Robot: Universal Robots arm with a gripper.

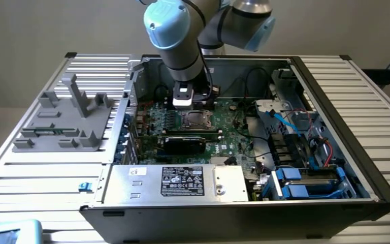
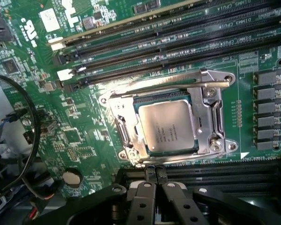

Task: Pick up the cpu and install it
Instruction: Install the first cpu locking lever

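The computer case (image 1: 330,168) lay open, its motherboard (image 2: 84,140) facing up. The cpu (image 2: 169,125) sat inside the socket frame (image 2: 210,117), squarely aligned; a crooked seat could bend pins. At its twelve o'clock the gripper (image 2: 155,174) hovered, fingers pressed together, holding nothing

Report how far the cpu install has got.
Done, by the look of it: the cpu already lies inside the socket frame on the motherboard, apparently flat.

In hand: nothing. The gripper is shut and empty, beside the socket's edge, apart from the chip.

Left: whether the chip is fully seated or the frame latched cannot be told from here.
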